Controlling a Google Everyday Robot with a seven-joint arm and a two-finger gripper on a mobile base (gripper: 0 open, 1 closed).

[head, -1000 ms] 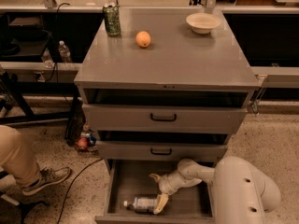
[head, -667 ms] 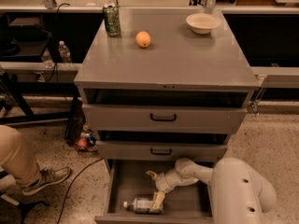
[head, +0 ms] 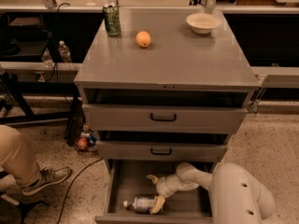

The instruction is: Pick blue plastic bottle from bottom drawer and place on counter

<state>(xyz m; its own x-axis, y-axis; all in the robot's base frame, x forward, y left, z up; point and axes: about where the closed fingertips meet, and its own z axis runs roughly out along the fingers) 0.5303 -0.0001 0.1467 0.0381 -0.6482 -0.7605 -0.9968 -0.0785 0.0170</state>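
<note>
The bottom drawer (head: 122, 185) is pulled open at the foot of the grey cabinet. The blue plastic bottle (head: 139, 203) lies on its side on the drawer floor near the front, white cap pointing left. My gripper (head: 155, 191) reaches into the drawer from the right. Its yellowish fingers are spread, one finger (head: 159, 204) lying against the bottle's right end, the other (head: 152, 178) raised behind it. The jaws are not closed on the bottle. The counter (head: 163, 50) is the cabinet's grey top.
On the counter stand a green drink can (head: 111, 20), an orange (head: 143, 38) and a white bowl (head: 202, 22). Two drawers with black handles (head: 163, 118) sit above. A person's leg and shoe (head: 32, 169) are at the left. Cables and bottles lie beside the cabinet.
My gripper has moved slightly down in the drawer, and its lower finger still lies at the bottle's right end. The bottle has not moved.
</note>
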